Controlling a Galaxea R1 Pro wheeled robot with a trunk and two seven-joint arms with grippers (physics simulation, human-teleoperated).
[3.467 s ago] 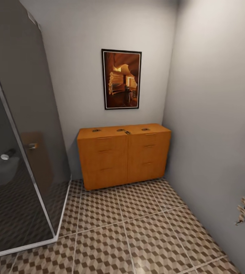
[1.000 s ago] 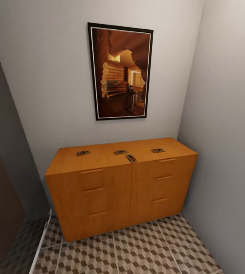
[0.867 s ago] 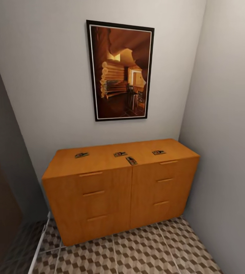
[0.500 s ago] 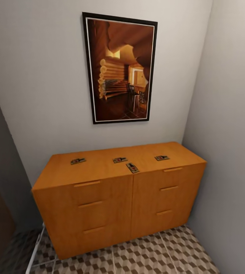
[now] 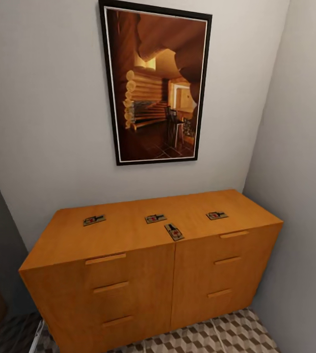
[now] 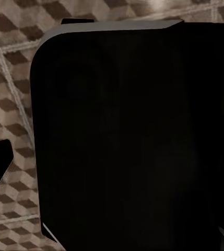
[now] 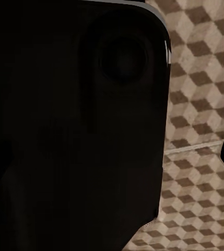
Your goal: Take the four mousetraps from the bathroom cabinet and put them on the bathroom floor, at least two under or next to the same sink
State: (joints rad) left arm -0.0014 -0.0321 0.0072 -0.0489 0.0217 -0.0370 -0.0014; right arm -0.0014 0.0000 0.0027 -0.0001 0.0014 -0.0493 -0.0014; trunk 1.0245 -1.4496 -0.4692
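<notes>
Orange cabinet [image 5: 128,274] — four mousetraps [image 5: 174,231] on top

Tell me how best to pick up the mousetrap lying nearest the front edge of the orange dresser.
Probably from straight above, pinching the wooden slab across its two long sides. That mousetrap lies flat on the dresser top, its length running roughly front to back, just behind the front edge, so its faces offer no grip. The nearest other trap sits apart behind it, leaving room for open fingers. Avoid the metal part.
</notes>
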